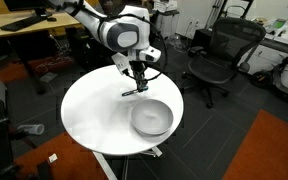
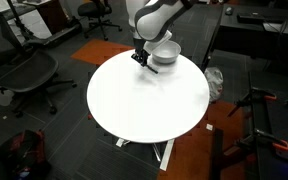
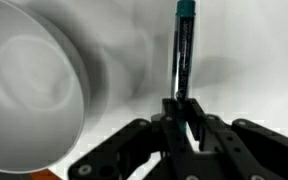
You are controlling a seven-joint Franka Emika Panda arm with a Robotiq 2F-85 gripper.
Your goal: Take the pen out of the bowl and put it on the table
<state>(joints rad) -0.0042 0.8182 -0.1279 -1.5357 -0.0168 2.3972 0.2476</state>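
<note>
My gripper is shut on one end of the pen, a thin dark stick held low over the white round table, just beside the bowl and outside it. In the wrist view the pen runs from between the jaws away over the white tabletop, with a teal end. The matte white bowl stands on the table close to the gripper; it looks empty in the wrist view. In an exterior view the gripper is next to the bowl at the table's far edge.
Black office chairs stand round the table. A tan wooden desk is behind the arm. Orange carpet lies beside the table. A stand with cables is near the table's side.
</note>
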